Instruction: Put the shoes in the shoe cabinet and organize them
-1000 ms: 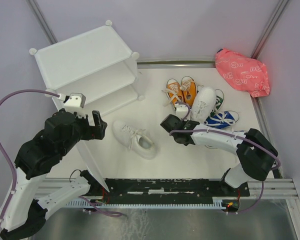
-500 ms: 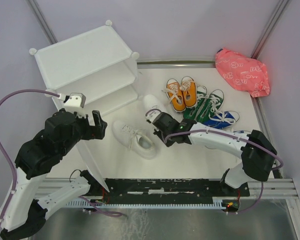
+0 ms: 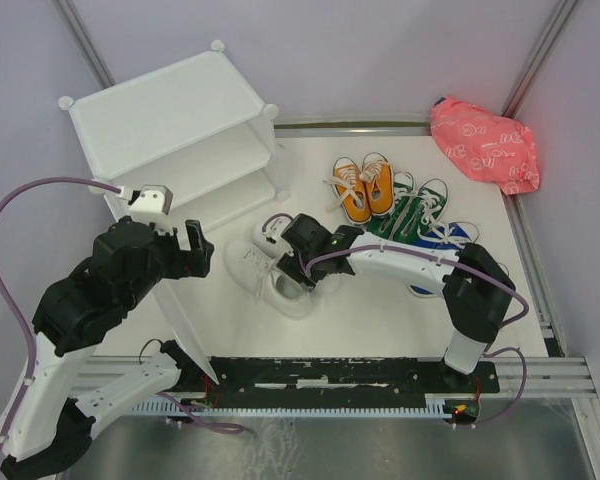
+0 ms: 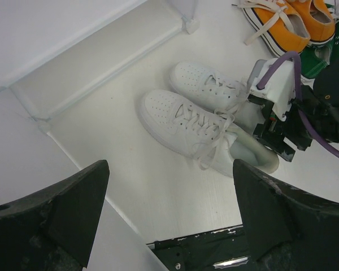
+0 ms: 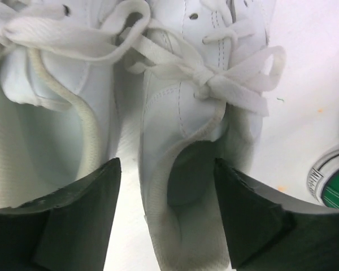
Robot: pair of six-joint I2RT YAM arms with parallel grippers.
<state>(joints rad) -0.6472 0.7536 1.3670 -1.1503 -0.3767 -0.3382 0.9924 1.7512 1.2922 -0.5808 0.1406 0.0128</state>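
The white shoe cabinet (image 3: 170,110) stands at the back left with its open side facing the table. Two white shoes lie side by side in front of it, the nearer one (image 3: 270,283) and the farther one (image 3: 264,233). Both also show in the left wrist view, the nearer (image 4: 175,121) and the farther (image 4: 200,82). My right gripper (image 3: 292,262) is open, jaws astride the heel of the farther white shoe (image 5: 183,113). Its left finger (image 5: 73,220) stands in the gap between the two shoes. My left gripper (image 4: 170,166) is open and empty, above the table by the cabinet's front corner.
The orange pair (image 3: 365,187), the green pair (image 3: 415,210) and a blue shoe (image 3: 450,238) lie bunched at the right of the table. A pink patterned bag (image 3: 485,145) sits in the back right corner. The right arm's link reaches over the blue shoe.
My right gripper has swung left from the shoe pile, bringing the second white shoe over beside the first one. The left arm has not moved.
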